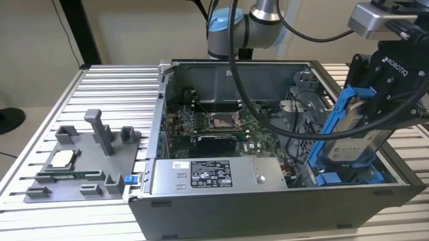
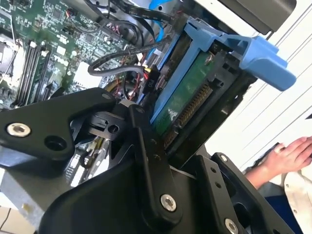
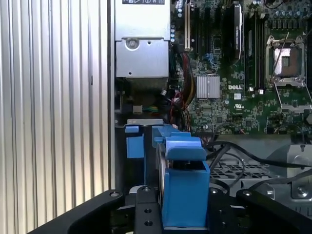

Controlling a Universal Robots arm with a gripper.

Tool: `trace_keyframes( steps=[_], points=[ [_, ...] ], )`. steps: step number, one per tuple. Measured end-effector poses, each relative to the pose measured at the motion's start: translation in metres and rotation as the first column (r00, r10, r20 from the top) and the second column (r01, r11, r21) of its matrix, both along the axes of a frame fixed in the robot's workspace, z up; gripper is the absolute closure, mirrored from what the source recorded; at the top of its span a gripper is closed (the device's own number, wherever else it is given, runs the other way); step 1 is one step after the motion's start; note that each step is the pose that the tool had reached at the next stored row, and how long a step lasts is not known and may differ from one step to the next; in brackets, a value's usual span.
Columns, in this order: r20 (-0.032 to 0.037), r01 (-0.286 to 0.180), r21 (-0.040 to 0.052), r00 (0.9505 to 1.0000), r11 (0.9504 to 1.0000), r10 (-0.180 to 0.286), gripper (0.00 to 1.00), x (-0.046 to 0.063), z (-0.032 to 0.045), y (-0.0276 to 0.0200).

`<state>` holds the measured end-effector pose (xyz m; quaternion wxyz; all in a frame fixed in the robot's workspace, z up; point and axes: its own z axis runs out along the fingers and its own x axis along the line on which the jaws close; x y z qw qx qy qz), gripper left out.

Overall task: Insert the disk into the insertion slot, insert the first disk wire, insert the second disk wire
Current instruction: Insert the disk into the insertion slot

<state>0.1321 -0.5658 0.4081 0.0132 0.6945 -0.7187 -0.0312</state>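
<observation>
hanging in the gripper [image 1: 382,113], the disk [image 1: 350,138] sits over the exterior view's right end of the open computer case [image 1: 268,211]. it's the silver drive with the white label, clipped into its blue carrier. the gripper's fingers are closed on the disk from both flat sides, and in the second wrist view you can see them pinching the disk [image 2: 187,100] with its green board facing the camera.

the bit that matters: the disk's long axis runs steep and tilted. its upper end leans toward the exterior view's right and its lower end is dipped inside the case. the insertion slot [image 1: 338,178] lies right under that lower end, near but apart i think. in the first wrist view the carrier [image 3: 184,187] points edge-on toward the slot's blue fitting [image 3: 134,146].

further out: the power-supply box [image 1: 214,173], the mainboard [image 1: 214,128], and loose black cables beside the disk. a person's hand [image 2: 291,155] rests off to the side.

writing-wise, there's print on the drive label, the power-supply sticker and the gripper body, but i'm not spelling any of it out.
</observation>
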Motion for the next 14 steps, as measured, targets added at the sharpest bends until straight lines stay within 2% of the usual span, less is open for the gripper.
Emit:
trace_keyframes(
  steps=[5, 11, 14],
  points=[
    [-0.0046, 0.000, 0.0036, 1.0000, 1.0000, 0.000, 1.00, 0.0065, 0.0001, -0.0033],
    [-0.0103, 0.000, 0.0032, 0.9999, 1.0000, 0.000, 1.00, 0.0083, 0.0035, -0.0038],
    [-0.0105, 0.000, 0.0032, 0.9999, 1.0000, 0.000, 1.00, 0.0086, 0.0043, -0.0038]
  ],
)
